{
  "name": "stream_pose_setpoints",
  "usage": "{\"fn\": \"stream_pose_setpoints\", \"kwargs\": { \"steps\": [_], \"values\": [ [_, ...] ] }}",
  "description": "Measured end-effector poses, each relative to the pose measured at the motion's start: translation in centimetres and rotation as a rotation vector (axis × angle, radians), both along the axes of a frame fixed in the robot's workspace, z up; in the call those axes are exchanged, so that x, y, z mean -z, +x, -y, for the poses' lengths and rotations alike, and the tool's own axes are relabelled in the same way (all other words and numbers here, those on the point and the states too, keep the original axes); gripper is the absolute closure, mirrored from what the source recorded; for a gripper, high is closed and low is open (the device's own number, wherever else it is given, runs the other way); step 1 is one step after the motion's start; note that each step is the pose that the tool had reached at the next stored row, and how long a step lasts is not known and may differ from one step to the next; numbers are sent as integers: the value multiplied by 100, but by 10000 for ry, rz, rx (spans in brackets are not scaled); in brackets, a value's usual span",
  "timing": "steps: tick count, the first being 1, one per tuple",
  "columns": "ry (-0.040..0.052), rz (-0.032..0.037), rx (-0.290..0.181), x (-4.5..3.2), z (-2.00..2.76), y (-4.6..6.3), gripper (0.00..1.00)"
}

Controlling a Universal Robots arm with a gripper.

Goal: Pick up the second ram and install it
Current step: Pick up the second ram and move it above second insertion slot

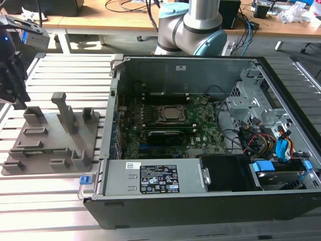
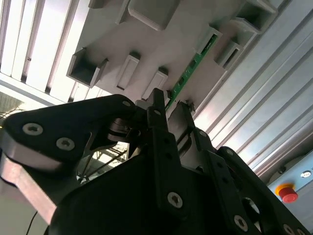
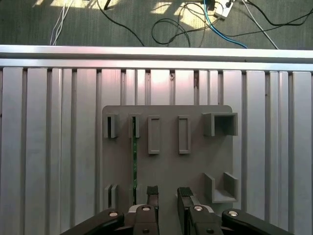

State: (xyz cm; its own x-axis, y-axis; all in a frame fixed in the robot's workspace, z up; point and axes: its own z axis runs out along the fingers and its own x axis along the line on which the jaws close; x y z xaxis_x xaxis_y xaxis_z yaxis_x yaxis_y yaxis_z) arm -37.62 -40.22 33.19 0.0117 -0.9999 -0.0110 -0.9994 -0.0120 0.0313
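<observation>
The second ram stands on edge in a slot of the grey holder tray, seated at both ends and not yet lifted. In the second wrist view its green edge with small dark chips runs up to a point near the fingertips.

The gripper hangs above the tray with its fingers apart and nothing between them. In the first wrist view the stick lies just beside one finger, outside the gap, so no contact is made.

The tray rests on a table of aluminium slats. In the exterior view the open computer case sits to the exterior view's right of the tray, well apart from the gripper, with the motherboard exposed inside.

Assessment: the pick-up step is in hand, at the approach stage. A sound grasp appears to call for the open gap to be centred over the stick's upper edge, since it is offset at present.
</observation>
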Motion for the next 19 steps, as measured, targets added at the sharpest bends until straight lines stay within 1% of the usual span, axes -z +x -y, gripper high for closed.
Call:
{"fn": "stream_pose_setpoints", "kwargs": {
  "steps": [6,12,19],
  "values": [
    [0,0,0,79,1,0,70],
    [0,0,0,118,1,0,70],
    [0,0,0,206,2,0,70]
  ]
}}
